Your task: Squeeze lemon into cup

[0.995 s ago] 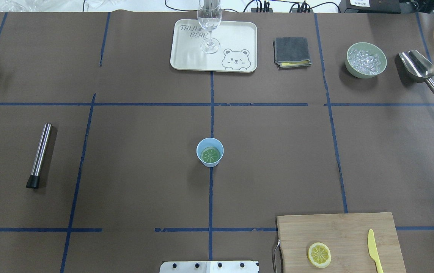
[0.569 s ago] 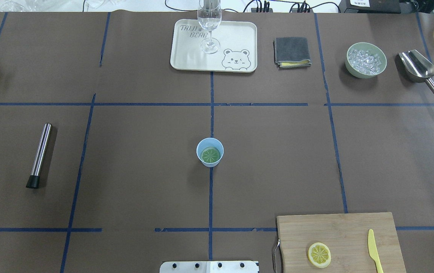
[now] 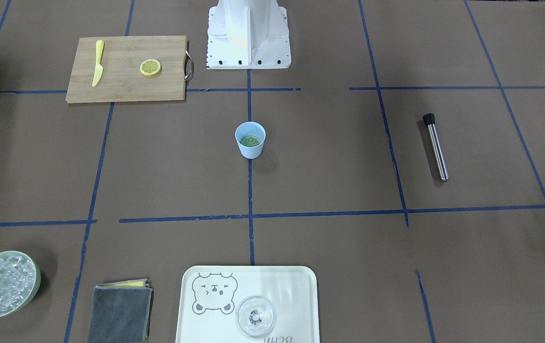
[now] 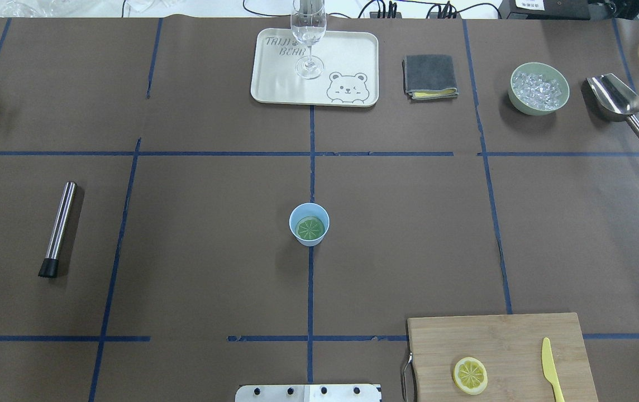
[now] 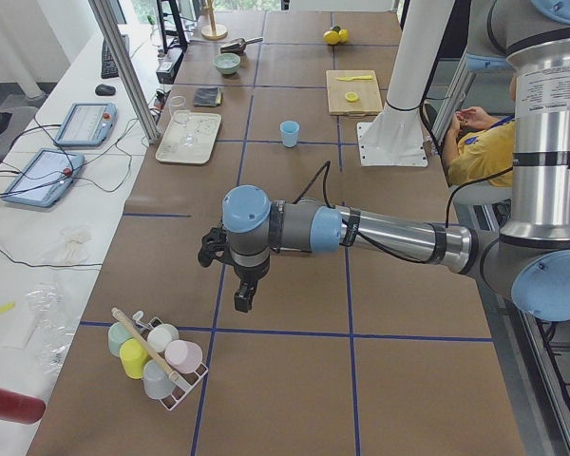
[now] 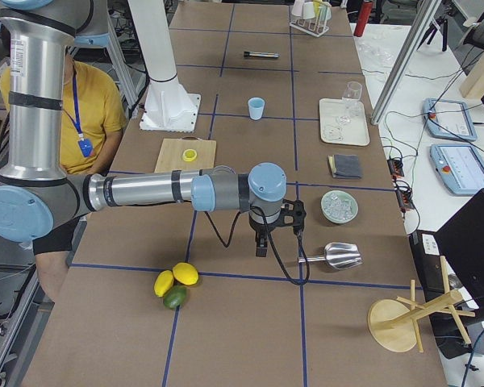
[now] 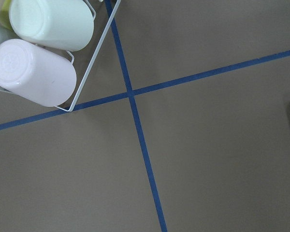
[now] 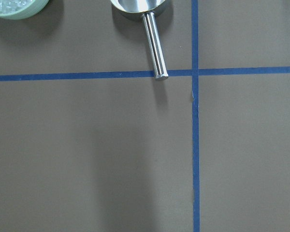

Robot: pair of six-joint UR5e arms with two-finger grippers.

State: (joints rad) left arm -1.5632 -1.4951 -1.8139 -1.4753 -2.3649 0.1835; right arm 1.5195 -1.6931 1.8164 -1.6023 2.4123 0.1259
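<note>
Lemon slice [image 4: 309,228], thin, round and greenish, lies flat inside the small light-blue plastic cup [image 4: 292,219] at the middle of the worktop [image 4: 196,251], so the task looks finished, while the left fingers [image 5: 241,300] and right fingers [image 6: 260,246] hang over opposite ends, clear of it, released or clenched I cannot tell.

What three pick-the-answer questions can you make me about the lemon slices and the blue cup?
1. Where does the bright-yellow thin round toy lemon slice lie?
A) wooden cutting board
B) cream bear tray
C) green bowl of ice

2. How many lemon slices show in all?
A) one
B) two
C) four

3. How does the small light-blue plastic cup stand?
A) tipped over
B) upright, a slice inside
C) upside down

Answers:
1 A, it lies flat on the board.
2 B, one on the board, and a greenish slice in the cup.
3 B, its open rim faces up around that slice.
</note>
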